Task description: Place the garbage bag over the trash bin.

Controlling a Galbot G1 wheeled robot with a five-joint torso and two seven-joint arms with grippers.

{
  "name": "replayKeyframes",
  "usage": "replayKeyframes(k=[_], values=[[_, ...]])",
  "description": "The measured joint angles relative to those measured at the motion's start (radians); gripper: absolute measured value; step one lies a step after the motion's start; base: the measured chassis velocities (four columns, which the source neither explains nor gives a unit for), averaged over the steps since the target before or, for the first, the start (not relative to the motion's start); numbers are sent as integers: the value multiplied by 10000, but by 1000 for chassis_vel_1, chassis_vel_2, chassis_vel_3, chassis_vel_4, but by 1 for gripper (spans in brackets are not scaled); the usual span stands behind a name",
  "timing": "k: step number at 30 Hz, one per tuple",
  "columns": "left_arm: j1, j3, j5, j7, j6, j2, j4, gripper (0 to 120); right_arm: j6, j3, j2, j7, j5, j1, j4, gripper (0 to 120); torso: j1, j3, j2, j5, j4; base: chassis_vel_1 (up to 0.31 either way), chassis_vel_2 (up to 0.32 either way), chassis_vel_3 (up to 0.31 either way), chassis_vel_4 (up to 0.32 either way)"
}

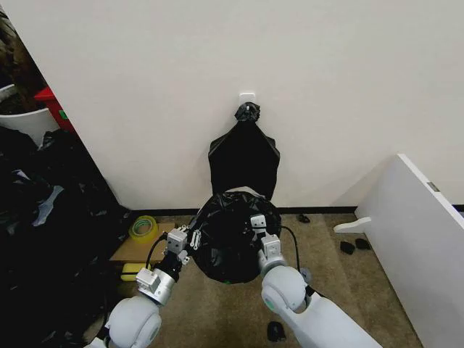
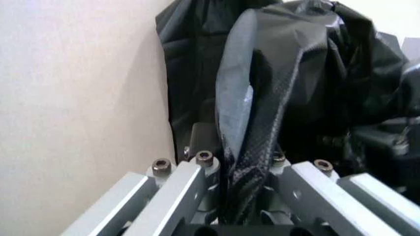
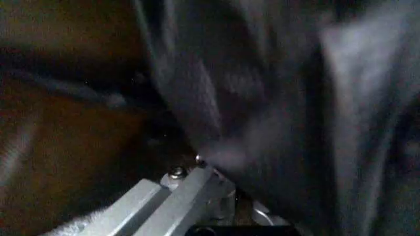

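The garbage bag [image 1: 232,243], glossy black, is draped in a rounded mound on the carpet just in front of me. The trash bin [image 1: 243,191] is almost wholly hidden under it; a pale sliver shows at the bag's far top edge. My left gripper [image 1: 187,235] is at the bag's left side, and in the left wrist view the left gripper [image 2: 246,169] is shut on a fold of the garbage bag [image 2: 262,98]. My right gripper [image 1: 258,221] sits on the bag's upper right; in the right wrist view black plastic [image 3: 276,123] runs down between its fingers [image 3: 187,184].
A flat black bundle [image 1: 244,159] with a knotted top hangs on the wall behind. A big heap of black plastic [image 1: 43,217] fills the left. A yellow tape roll [image 1: 143,227] and cardboard [image 1: 134,250] lie left of the bag; a white board [image 1: 420,239] leans at right.
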State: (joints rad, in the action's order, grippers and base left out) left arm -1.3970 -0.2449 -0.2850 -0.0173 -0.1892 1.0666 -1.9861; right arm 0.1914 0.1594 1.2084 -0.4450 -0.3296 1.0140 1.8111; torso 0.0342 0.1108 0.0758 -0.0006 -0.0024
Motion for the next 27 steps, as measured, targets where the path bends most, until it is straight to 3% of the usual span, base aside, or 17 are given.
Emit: replayKeyframes(k=[5,11,18,27], values=[[44,25,47,0,-33,39,158,4,-174,364,-148,170,-333,252,628,0,0,0,0,0,-1,0,0,0,0],[-2,39,148,49,-180,132,224,4,1220,935,-106,-903,-1695,267,1302,0,-1,0,0,0,-2,0,0,0,0],[-179,-22,298,287,-562,91,137,4,2810,1294,506,-2093,-2596,-352,341,0,-1,0,0,-1,-1,0,0,0,0],[-171,6,248,548,-1047,97,140,4,3266,1231,1182,-2605,-2852,-816,-741,0,-1,0,0,-1,0,0,0,0,0]])
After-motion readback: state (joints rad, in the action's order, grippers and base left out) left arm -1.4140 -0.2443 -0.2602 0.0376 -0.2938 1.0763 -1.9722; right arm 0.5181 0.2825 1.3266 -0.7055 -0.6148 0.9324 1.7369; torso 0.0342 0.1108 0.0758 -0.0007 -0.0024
